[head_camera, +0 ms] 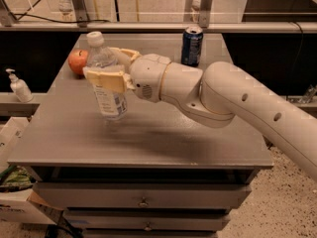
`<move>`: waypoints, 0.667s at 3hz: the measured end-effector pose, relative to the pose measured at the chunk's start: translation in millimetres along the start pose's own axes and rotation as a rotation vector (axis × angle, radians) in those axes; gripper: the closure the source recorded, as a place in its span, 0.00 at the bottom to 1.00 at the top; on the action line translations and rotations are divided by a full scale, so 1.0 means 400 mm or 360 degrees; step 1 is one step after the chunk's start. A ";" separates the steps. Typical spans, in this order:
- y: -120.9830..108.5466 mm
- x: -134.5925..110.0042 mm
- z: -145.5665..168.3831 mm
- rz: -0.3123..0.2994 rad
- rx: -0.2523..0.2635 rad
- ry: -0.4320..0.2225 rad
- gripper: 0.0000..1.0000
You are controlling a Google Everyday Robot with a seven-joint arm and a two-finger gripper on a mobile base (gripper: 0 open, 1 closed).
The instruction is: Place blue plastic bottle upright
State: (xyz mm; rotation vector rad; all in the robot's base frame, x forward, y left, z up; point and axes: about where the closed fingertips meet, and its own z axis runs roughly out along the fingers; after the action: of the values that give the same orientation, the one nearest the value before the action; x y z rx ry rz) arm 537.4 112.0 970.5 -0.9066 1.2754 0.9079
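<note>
The end effector (100, 64) is gripping the blue plastic bottle (111, 103) almost upright near the apple (78, 62), just over the bench (198, 138), with set-down and release apparently remaining.

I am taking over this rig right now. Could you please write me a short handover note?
Tool: shut on the blue plastic bottle, around its middle, over the left part of the table.
Bottle: cap up, slightly tilted; its base seems just off the tabletop.
Done: bottle grasped and lifted.
Left: set it down upright, open the tool, withdraw.
</note>
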 end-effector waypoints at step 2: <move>0.042 0.014 0.038 -0.0019 -0.0057 -0.0075 1.00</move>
State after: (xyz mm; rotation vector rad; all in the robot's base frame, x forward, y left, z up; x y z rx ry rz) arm 528.1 132.5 965.3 -0.9146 1.2155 0.9399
